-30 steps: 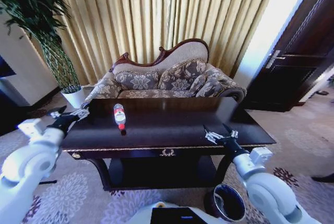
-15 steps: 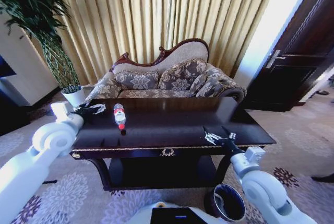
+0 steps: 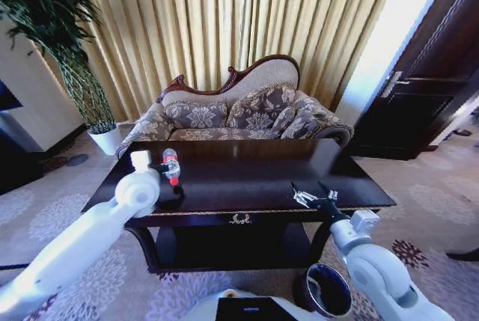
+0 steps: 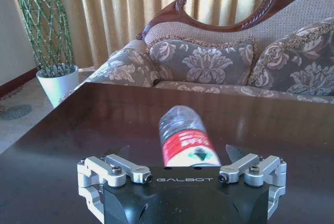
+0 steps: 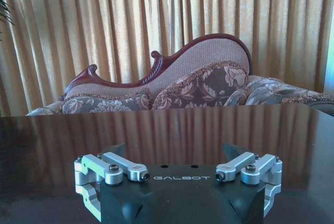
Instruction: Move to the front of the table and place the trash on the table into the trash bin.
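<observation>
On the left of the dark counter (image 3: pixel 247 179), the left gripper (image 4: pixel 176 157) is spread wide with nothing held, its fingers flanking the near end of the lying bottle (image 4: pixel 185 140); a good grasp, I judge, means pushing a little farther so they close on the labelled body rather than the tapering end. At the front right edge the right gripper (image 3: pixel 313 195) hovers open and empty, the trash bin (image 3: pixel 325 291) on the floor below it. The wrapper and paper scrap I cannot make out, and the bottle's cap end is visible beside the left gripper.
</observation>
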{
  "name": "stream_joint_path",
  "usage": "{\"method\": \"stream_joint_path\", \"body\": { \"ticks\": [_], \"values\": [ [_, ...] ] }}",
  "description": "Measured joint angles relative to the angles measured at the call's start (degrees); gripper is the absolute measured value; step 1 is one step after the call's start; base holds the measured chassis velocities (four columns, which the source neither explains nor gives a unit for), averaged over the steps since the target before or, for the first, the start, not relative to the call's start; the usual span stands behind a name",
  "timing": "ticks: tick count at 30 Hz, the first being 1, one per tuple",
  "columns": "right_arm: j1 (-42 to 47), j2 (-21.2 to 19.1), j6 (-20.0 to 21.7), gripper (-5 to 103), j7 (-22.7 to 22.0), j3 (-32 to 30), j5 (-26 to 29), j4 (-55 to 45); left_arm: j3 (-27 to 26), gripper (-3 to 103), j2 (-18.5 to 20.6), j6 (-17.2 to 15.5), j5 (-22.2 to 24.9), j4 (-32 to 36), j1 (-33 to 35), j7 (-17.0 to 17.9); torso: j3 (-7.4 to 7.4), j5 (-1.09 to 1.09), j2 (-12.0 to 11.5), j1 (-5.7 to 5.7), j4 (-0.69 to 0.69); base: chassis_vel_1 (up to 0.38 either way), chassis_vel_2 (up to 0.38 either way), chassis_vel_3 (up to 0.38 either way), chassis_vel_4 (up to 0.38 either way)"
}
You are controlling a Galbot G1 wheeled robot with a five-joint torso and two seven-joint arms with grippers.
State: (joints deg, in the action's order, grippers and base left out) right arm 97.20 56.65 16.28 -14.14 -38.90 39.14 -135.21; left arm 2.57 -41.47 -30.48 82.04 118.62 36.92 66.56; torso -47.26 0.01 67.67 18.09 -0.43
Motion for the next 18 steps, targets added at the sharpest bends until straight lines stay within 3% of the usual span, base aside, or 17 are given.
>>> {"method": "stream_joint_path", "body": {
  "ticks": [7,18],
  "values": [
    [0.1,0.0,-0.1,100,0.0,0.0,0.0,0.1,1.6,100,-1.4,0.1,-0.3,-0.5,-1.1,-0.8,0.0,0.0,0.0,0.0,0.01,0.0,0.0,0.0,0.0],
    [0.1,-0.1,-0.2,100,0.0,-0.1,0.0,0.6,1.4,100,-3.0,-0.4,0.4,-2.0,0.0,1.0,0.0,-0.01,0.0,0.0,0.01,0.0,0.0,0.0,0.0]
  ]
}}
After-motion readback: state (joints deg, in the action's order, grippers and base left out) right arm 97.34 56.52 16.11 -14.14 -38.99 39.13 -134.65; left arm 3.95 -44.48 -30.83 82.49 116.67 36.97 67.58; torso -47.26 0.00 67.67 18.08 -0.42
